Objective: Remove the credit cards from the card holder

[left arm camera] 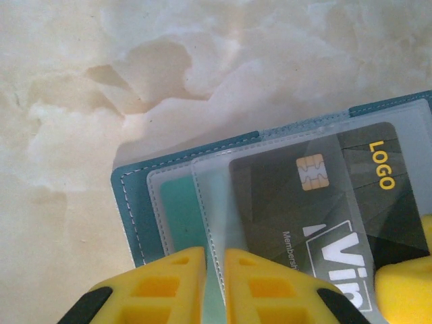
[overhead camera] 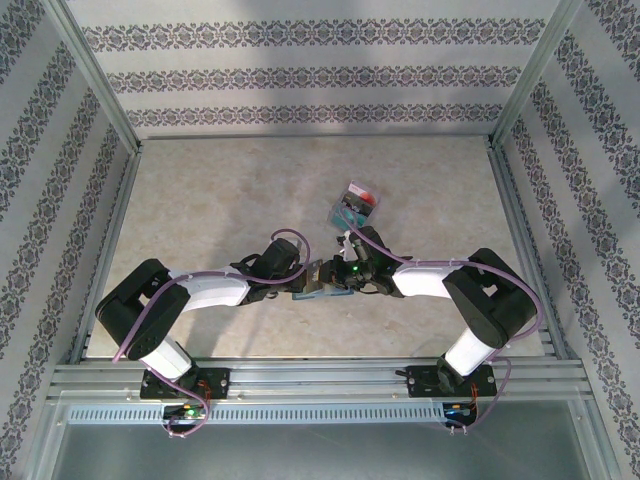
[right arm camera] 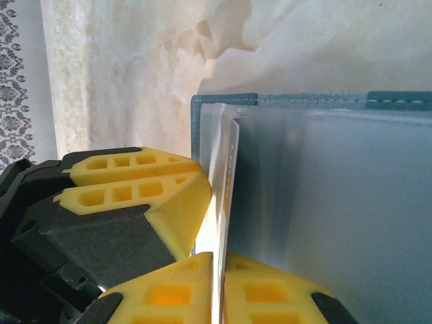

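While the left fingers [left arm camera: 214, 263] pinch the card holder [left arm camera: 131, 196] at mid-worktop [overhead camera: 200, 200], the right fingers [right arm camera: 217, 266] sit nearly together around a thin sleeve edge; whether they grip it I cannot tell. Loose credit cards [overhead camera: 355, 205] lie at the holder's 1 o'clock. A black card [left arm camera: 304, 216] sits sleeved, so extraction seems midway; the next move calls for pinching that card alone.

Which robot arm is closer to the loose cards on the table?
Right. The right arm ends just short of the loose cards, on their near side; the left arm ends farther off, to their left, at the card holder.
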{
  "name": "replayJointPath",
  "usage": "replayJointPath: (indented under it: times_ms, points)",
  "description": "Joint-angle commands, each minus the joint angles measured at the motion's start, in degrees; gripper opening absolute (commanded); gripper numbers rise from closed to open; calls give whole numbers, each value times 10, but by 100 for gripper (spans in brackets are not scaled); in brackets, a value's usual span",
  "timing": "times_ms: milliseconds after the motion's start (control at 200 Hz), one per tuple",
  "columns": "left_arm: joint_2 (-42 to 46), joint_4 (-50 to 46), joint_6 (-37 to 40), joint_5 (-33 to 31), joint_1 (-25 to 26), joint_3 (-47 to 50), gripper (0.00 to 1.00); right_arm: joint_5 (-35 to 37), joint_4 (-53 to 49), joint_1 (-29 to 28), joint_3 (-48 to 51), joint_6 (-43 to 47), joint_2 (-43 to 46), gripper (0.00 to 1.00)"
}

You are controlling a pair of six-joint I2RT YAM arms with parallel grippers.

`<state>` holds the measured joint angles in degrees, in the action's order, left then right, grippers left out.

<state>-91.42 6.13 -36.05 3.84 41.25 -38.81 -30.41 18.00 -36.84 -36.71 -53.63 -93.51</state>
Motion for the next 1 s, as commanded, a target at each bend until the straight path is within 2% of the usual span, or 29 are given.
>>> replayJointPath:
  times_ms: [0, 245, 605, 864, 994]
  points:
    - [-5, -6, -4, -13, 6, 7, 16, 4, 4, 8, -11, 17, 18, 12]
    - [-8, -7, -4, -12, 6, 5, 16, 10, -1, 16, 1, 19, 37, 12]
    - [-8, -6, -4, -11, 6, 4, 16, 13, -10, 12, -1, 24, 22, 6]
    - [-3, -8, -3, -18, 6, 3, 17, 45, -94, 8, -19, 56, 28, 5]
    - [4, -18, 6, -22, 6, -5, 23, 63, -131, 3, -27, 72, 38, 5]
